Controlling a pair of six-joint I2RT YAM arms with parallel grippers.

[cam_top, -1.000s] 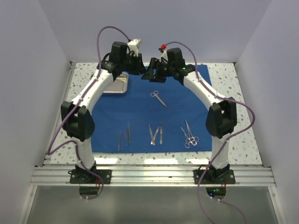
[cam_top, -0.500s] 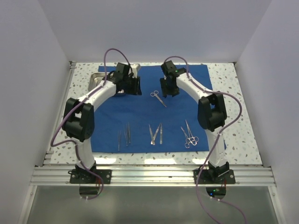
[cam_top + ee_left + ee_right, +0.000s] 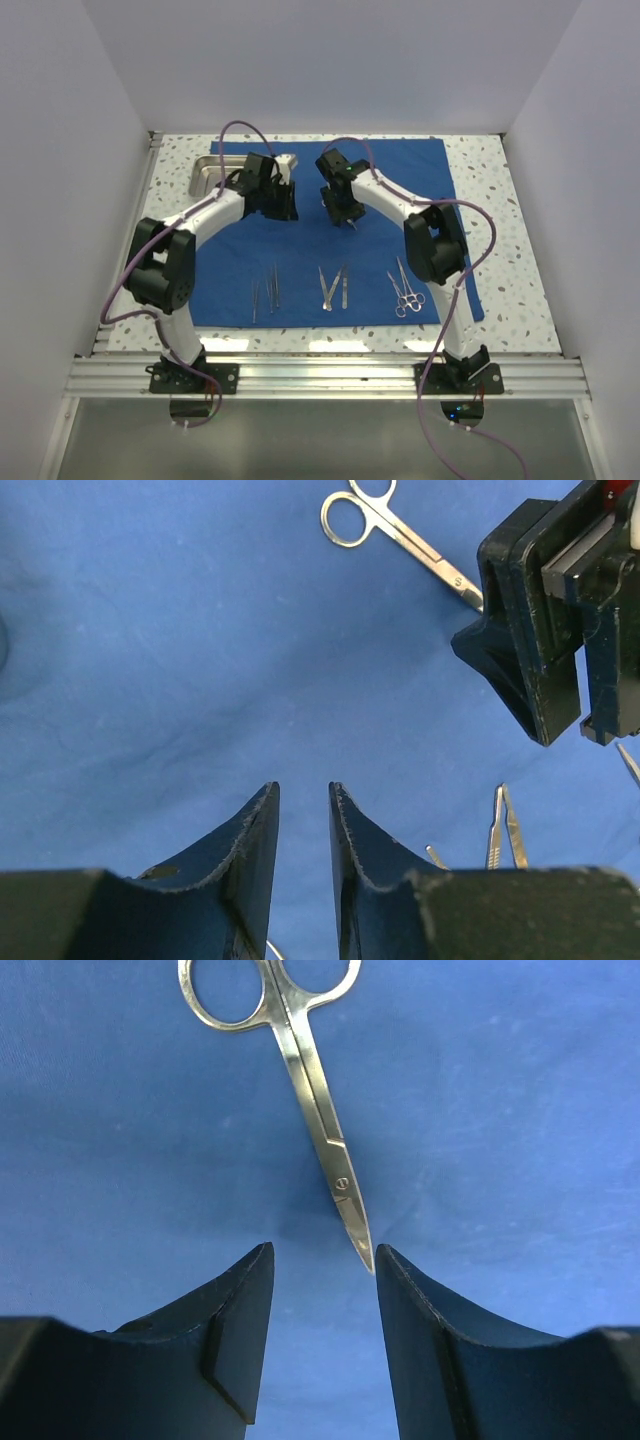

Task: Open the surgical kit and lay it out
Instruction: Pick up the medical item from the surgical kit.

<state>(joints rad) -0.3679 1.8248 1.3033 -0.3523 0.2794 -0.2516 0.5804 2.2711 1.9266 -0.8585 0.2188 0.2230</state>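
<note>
The royal-blue cloth (image 3: 300, 250) lies spread flat on the table. The steel tray (image 3: 205, 172) sits at its far left corner. A small pair of scissors (image 3: 300, 1070) lies on the cloth, its tip just short of my right gripper (image 3: 322, 1255), beside the right finger. That gripper is open, low over the cloth (image 3: 120, 1160), and holds nothing. My left gripper (image 3: 303, 790) hovers over bare cloth (image 3: 180, 660) with a narrow gap between its fingers and nothing in it. The same scissors (image 3: 400, 535) and the right gripper (image 3: 560, 620) show in the left wrist view.
Along the cloth's near half lie thin tweezers (image 3: 255, 295), three more steel pieces (image 3: 330, 287) in the middle, and ring-handled instruments (image 3: 405, 290) to the right. The speckled tabletop (image 3: 510, 200) shows around the cloth, between white side walls.
Both arms pulled back from the far edge toward the middle of the cloth. The right gripper came down over the scissors and narrowed somewhat. The left came down too.
</note>
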